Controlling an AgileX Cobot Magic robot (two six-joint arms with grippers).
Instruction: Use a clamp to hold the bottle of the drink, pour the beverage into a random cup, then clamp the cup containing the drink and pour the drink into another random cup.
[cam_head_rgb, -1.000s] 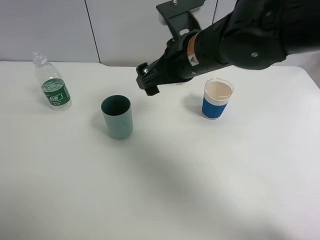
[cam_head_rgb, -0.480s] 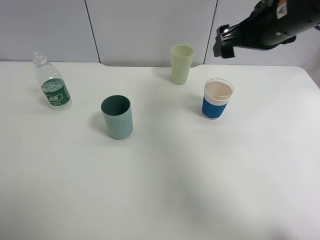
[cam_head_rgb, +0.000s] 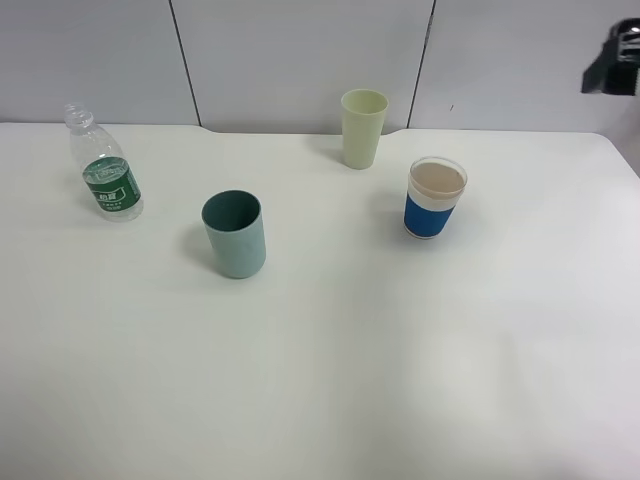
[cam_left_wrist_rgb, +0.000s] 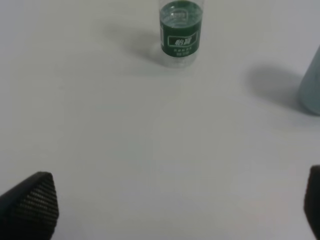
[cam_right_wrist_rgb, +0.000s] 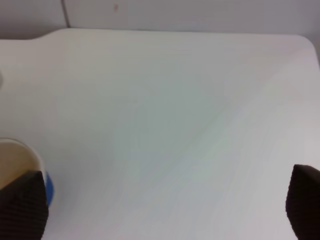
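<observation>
Nothing is gripped now: both sets of jaws stand wide and empty. The bottle (cam_head_rgb: 104, 172) stands upright at the counter's (cam_head_rgb: 330, 380) far left, well apart from the teal cup (cam_head_rgb: 235, 233). Next, I judge, the left gripper (cam_left_wrist_rgb: 165, 210) can leave it where it stands

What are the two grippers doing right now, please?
Left gripper: open, fingers wide apart, holding nothing.
Right gripper: open, fingers wide apart, holding nothing.

Lab: bare white table (cam_head_rgb: 330, 380), panelled wall (cam_head_rgb: 300, 60)
</observation>
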